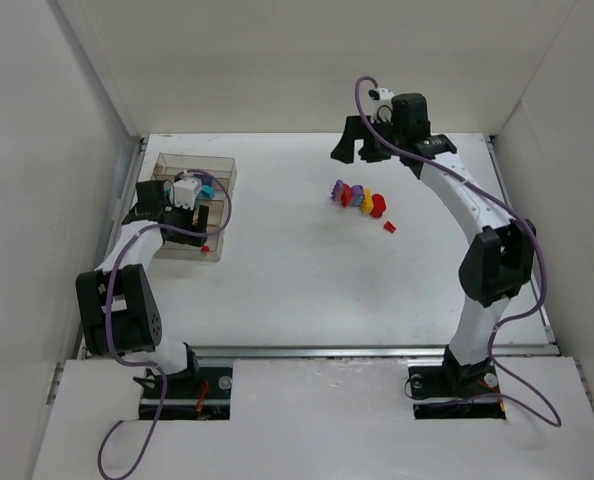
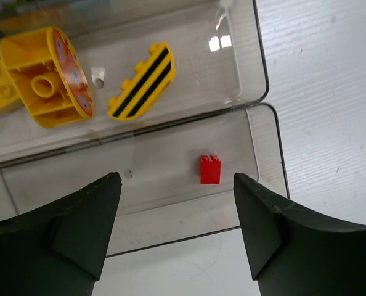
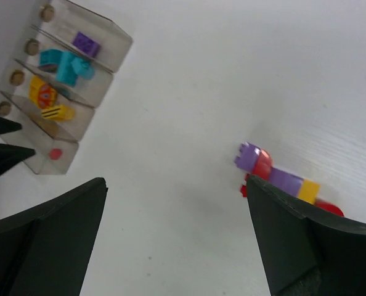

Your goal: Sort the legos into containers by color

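The clear tray (image 1: 227,166) stands at the left. My left gripper (image 1: 177,205) hovers over it, open and empty (image 2: 177,203). Below it a small red brick (image 2: 210,169) lies in the nearest compartment, and yellow pieces (image 2: 47,77) with a black-striped yellow piece (image 2: 142,81) lie in the one beside it. The right wrist view shows the tray (image 3: 118,40) with a purple brick (image 3: 84,43) and cyan bricks (image 3: 66,65) in the other two compartments. A snapped cluster of purple, red and yellow bricks (image 1: 360,197) lies mid-table (image 3: 281,179). My right gripper (image 1: 357,150) is raised behind it, open and empty (image 3: 177,197).
A single small red brick (image 1: 388,228) lies loose just right of the cluster. White walls enclose the table on the left, back and right. The tray sits close to the left wall.
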